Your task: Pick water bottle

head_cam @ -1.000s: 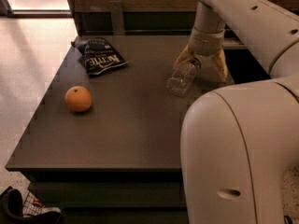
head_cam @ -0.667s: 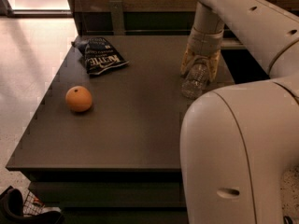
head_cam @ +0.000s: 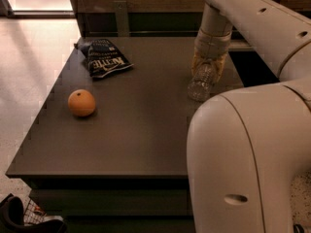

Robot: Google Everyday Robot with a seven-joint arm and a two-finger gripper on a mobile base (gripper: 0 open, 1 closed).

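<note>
From where I stand, the arm [head_cam: 252,18] reaches down from the upper right to the far right part of the dark worktop [head_cam: 141,140]. Its pincer [head_cam: 209,71] hangs there, pointing down. The yellowish fingers [head_cam: 219,64] sit on either side of the bottle [head_cam: 199,87] and pinch its upper part. The bottle's top is hidden between them. The clear ribbed body pokes out in front of the pincer, turned on its side, its base towards the front. That end is right at the worktop, but I cannot tell whether it touches or hangs just above.

Well apart from it, on the left side of the worktop, lies an orange [head_cam: 81,103]. Farther back, at the far left corner, a dark bag [head_cam: 103,58] with white lettering lies flat. The orange and the bag are apart from each other.

The near right of the scene is filled by the robot's big white body [head_cam: 243,164]. Pale floor [head_cam: 29,57] lies to the left of the worktop.
</note>
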